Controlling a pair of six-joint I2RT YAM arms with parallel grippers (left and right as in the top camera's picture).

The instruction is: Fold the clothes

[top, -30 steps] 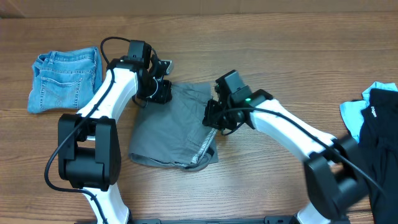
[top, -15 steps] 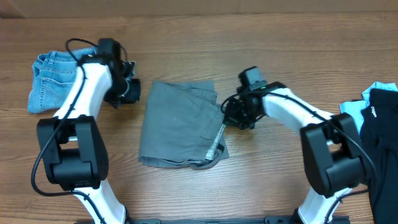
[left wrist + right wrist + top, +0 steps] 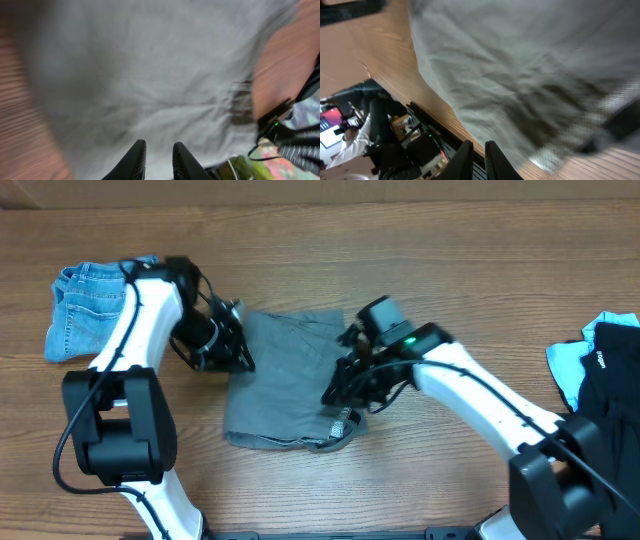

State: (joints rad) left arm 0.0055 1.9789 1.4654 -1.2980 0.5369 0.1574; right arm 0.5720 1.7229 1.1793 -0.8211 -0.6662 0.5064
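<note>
Grey shorts (image 3: 285,385) lie folded on the desk (image 3: 420,240), likely only tidying left; left end effector (image 3: 158,150) and right end effector (image 3: 478,147) are near-closed and empty.

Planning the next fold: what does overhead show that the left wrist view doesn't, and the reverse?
Only overhead: the full outline of the grey shorts, the denim shorts at far left, the dark garments at the right edge. Only left wrist: the left gripper closed to a narrow gap, holding nothing, and fine creases up close. Both: the grey shorts on the wood table.
</note>
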